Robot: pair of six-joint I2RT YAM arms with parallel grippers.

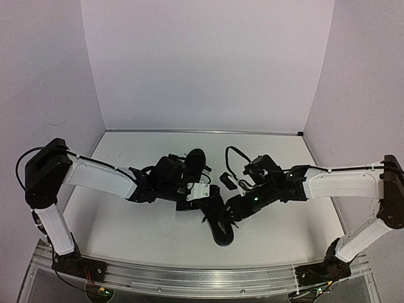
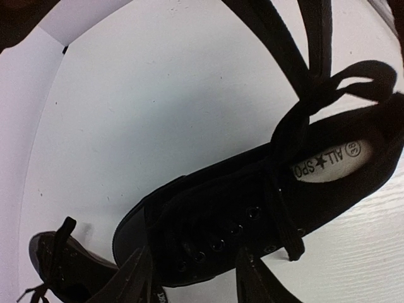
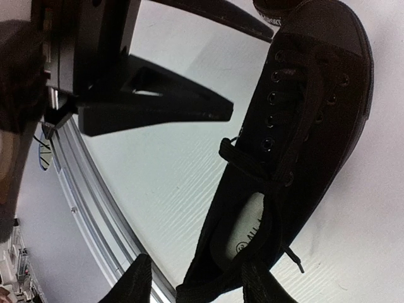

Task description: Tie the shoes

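Two small black shoes lie mid-table, one further back and one nearer the front. My left gripper is open. In the left wrist view its fingers straddle the front eyelets of a shoe whose lace forms a loop at the collar. The second shoe shows at the lower left. My right gripper is open. In the right wrist view its fingertips straddle the heel of the near shoe. That shoe's laces are loose, with one end trailing on the table.
A small black part and a cable loop are attached to the right gripper. An aluminium rail runs along the table's front edge. White walls close in the back and both sides. The two grippers are close together.
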